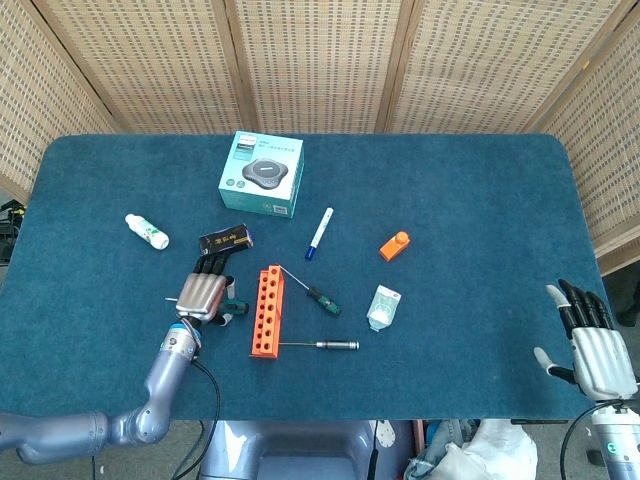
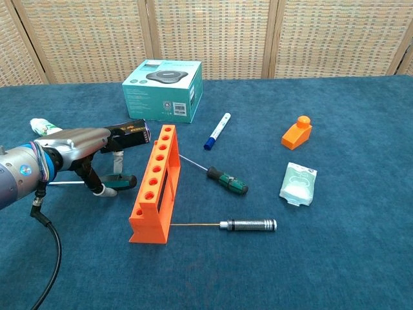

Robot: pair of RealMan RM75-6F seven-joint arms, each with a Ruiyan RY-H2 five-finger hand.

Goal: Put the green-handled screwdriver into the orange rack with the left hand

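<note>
The orange rack (image 1: 266,310) (image 2: 155,184) stands upright at the table's middle left, its row of holes facing up. Just left of it lies a green-handled screwdriver (image 1: 236,307) (image 2: 122,181), its thin shaft pointing left. My left hand (image 1: 203,290) (image 2: 80,150) hovers over it with the forefinger reaching down on the handle's far side and the thumb reaching down to touch it where handle meets shaft. The thumb and forefinger are closing on it from both sides. My right hand (image 1: 590,345) is held above the table's right front edge, fingers apart and empty.
A second green-and-black screwdriver (image 1: 323,300) (image 2: 227,181) lies right of the rack, and a silver-handled one (image 2: 248,225) in front of it. A black box (image 2: 132,132) sits just beyond my left fingers. Further off are a teal box (image 2: 162,90), a marker (image 2: 217,130), a white bottle (image 1: 147,231) and a pouch (image 2: 298,183).
</note>
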